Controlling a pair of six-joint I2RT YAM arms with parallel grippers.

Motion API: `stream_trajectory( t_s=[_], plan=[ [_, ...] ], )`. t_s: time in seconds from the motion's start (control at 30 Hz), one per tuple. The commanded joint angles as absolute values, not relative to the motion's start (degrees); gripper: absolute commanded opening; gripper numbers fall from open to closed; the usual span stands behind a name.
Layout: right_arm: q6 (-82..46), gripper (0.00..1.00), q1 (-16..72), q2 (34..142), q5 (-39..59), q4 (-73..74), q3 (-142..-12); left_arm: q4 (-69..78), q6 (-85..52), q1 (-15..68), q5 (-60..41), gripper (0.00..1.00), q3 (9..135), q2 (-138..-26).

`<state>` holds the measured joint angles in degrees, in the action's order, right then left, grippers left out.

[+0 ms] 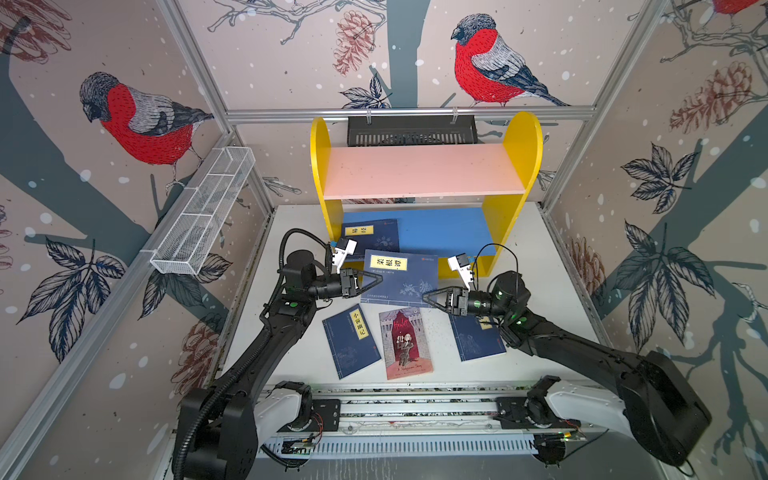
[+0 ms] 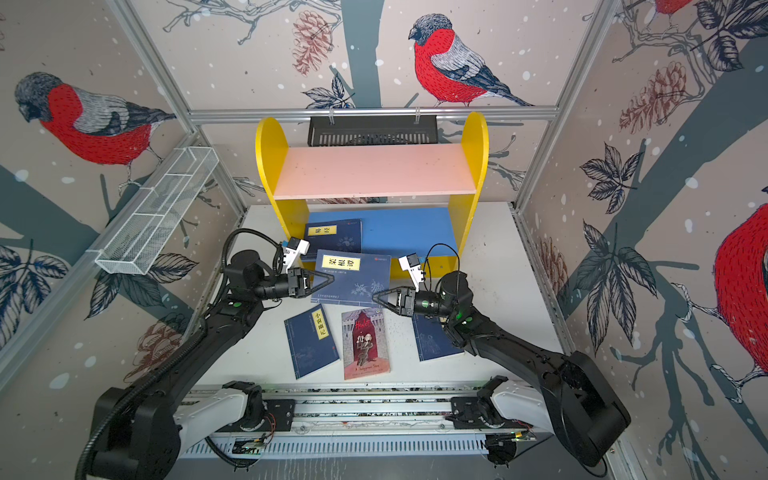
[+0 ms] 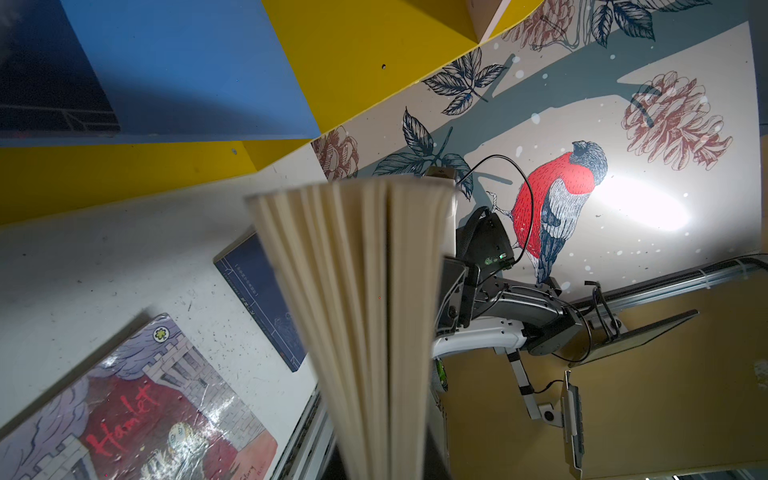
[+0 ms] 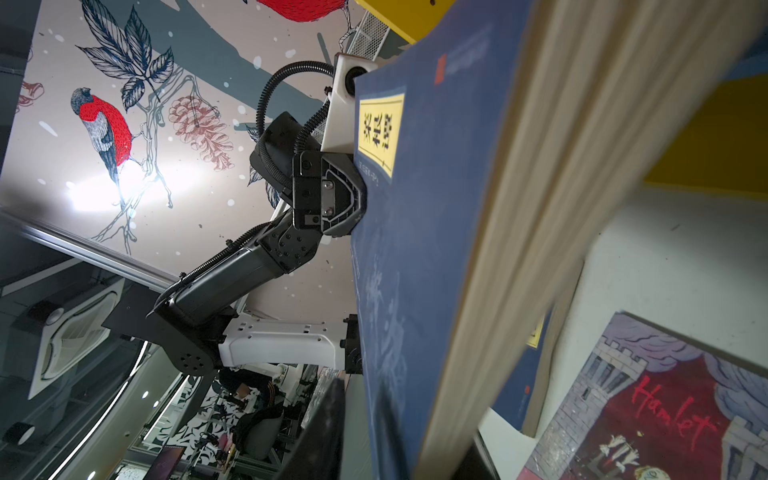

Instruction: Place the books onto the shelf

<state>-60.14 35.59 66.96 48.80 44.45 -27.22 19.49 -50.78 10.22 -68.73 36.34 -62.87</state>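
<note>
Left pincer (image 1: 377,278) is pinching the left edge of the held book (image 1: 401,276). This book is dark blue with a yellow label. It hangs above the table (image 1: 540,282), cover up, near the middle of both top views and just in front of the shelf (image 1: 521,166). In the right wrist view the same pincer is pressed tight on the book's cover. In the left wrist view the book's cream pages (image 3: 365,291) fill the middle and fan out a little, and they look blurry.

Right pincer (image 1: 426,296) is at the lower right corner of the held book. It is hard to tell if its jaws are spread or pressed together.

At the top middle of the frame, the shelf has yellow sides, a pink board (image 1: 424,172) on top and a blue board (image 1: 444,228) below. 1 book, the shelf book (image 1: 374,237), lies flat on the left part of the blue board.

3 more books lie flat on the table in the lower middle of the frame. They are the left blue book (image 1: 351,340), the Hamlet book (image 1: 405,343) just beside it, and the right blue book (image 1: 478,345), partly under the right arm.
</note>
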Motion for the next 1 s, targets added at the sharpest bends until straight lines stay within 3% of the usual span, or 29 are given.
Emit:
stream_trajectory(
  t_s=[0.0,0.1,0.17,0.2,0.27,0.3,0.4,0.53,0.97],
  plan=[
    [-61.00,0.17,35.86,67.14,45.57,49.57,-27.61,23.60,-51.48,9.93,-67.51,0.00,36.31,-62.93],
    [-60.91,0.04,35.03,67.14,44.12,49.58,-27.42,20.99,-49.75,9.59,-66.65,0.00,36.63,-62.86],
    [-60.75,0.01,33.86,67.77,43.94,48.48,-27.99,17.92,-47.43,9.43,-65.65,0.03,37.18,-62.78],
    [-60.65,0.00,33.16,68.22,44.43,48.26,-28.33,16.18,-45.96,9.36,-65.06,0.11,37.68,-62.75],
    [-60.86,0.00,31.20,69.52,45.70,48.31,-29.01,11.13,-41.56,9.14,-63.19,0.39,39.21,-62.50],
    [-60.91,0.00,30.21,70.09,46.24,47.65,-29.60,7.16,-38.29,9.06,-61.78,0.49,40.40,-62.43],
    [-59.62,0.00,27.20,71.54,48.30,45.30,-31.75,-9.17,-22.26,9.05,-51.27,0.61,46.62,-61.92],
    [-56.52,0.00,24.43,77.12,50.76,40.20,-36.68,-16.73,-13.54,9.05,-44.21,0.63,50.62,-61.36],
    [-57.54,0.00,24.89,96.29,55.77,38.78,-55.22,-23.14,-6.02,9.07,-33.74,0.63,54.25,-60.07]
  ],
)
